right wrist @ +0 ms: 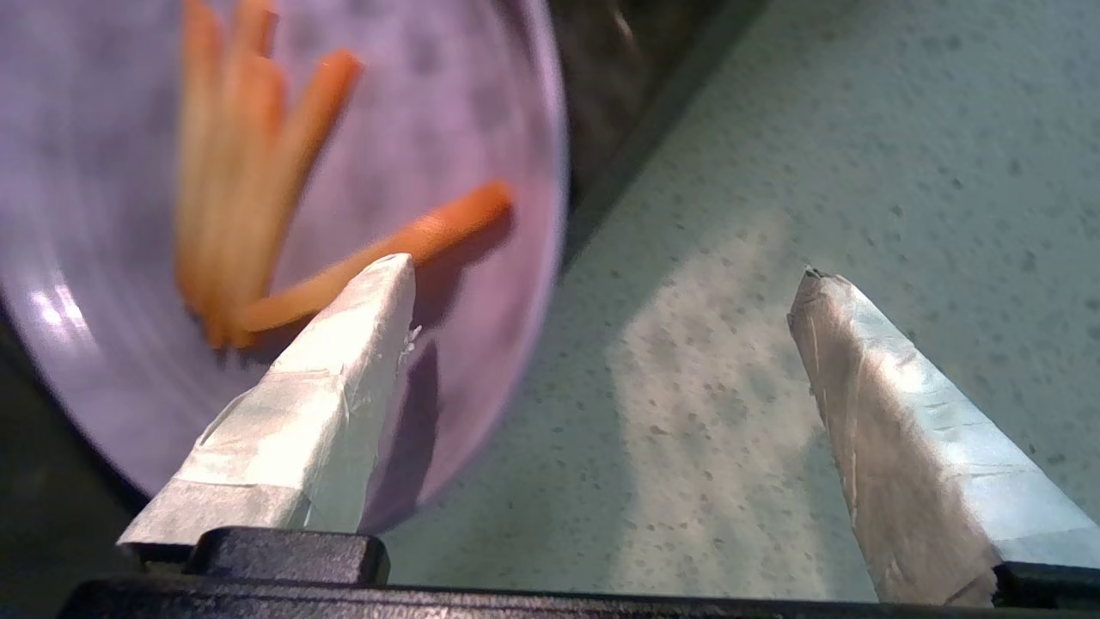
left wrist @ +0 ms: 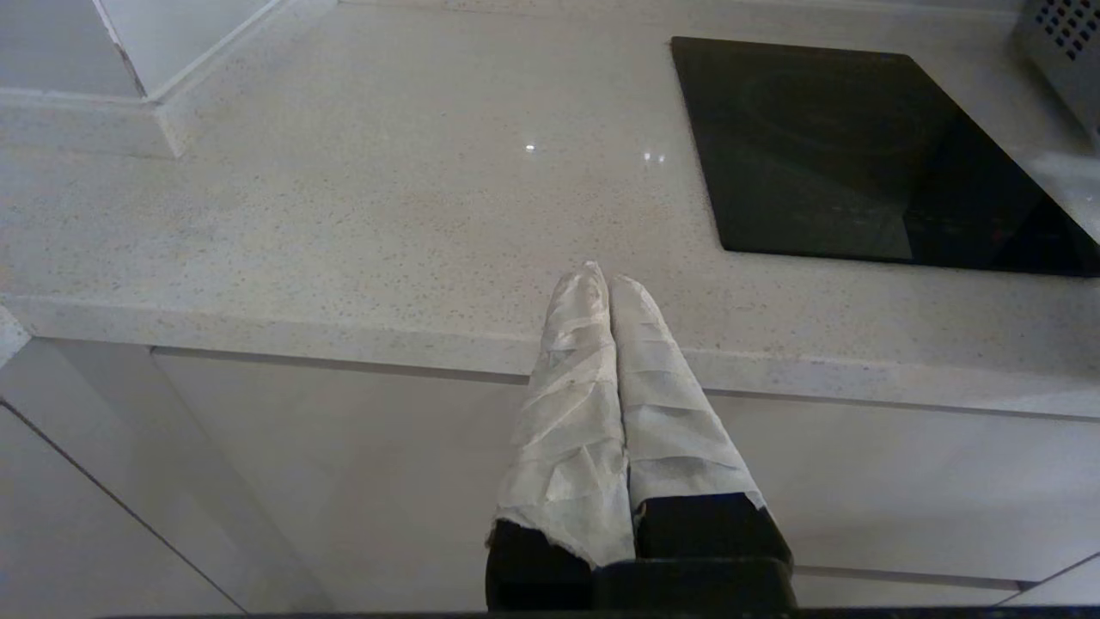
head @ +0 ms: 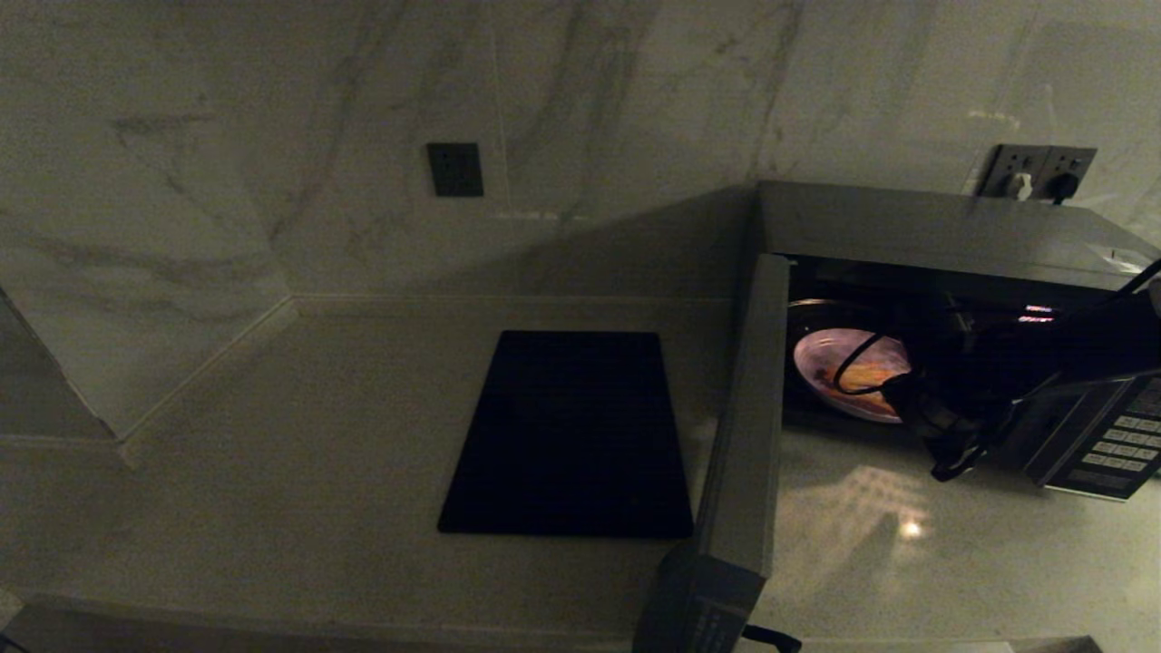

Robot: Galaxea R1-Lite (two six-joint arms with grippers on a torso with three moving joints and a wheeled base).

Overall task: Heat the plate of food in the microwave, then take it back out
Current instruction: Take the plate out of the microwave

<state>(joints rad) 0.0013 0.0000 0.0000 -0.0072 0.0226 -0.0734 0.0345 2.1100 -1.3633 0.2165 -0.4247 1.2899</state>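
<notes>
plate [right wrist: 481, 284]: small, round, lilac; it sits inside the microwave [head: 916, 231], close to the open front, with its near edge toward the counter [head: 871, 562].
door [head: 739, 426]: swung wide open on the left side.
food [right wrist: 258, 172]: orange-tan sticks, roughly five countable, though the bunched ones blur together; one lies apart from the rest. They look loose, so a tilt would likely send them sliding.
handling: the plate looks stiff, light and glossy, probably slippery and breakable if dropped. Thin rim, so a pinch needs one finger above and one below.
where to grip: the near rim, clear of the food, and kept level on the way out.
right gripper [right wrist: 601, 284]: jaws spread wide, holding nothing; one finger [right wrist: 344, 361] hangs over the plate's near part, the other over the counter outside the rim.
left gripper [left wrist: 608, 292]: fingers pressed together, empty, parked at the counter edge well away from the microwave.
count: one plate, one microwave, one black slab [head: 571, 435], two grippers.
</notes>
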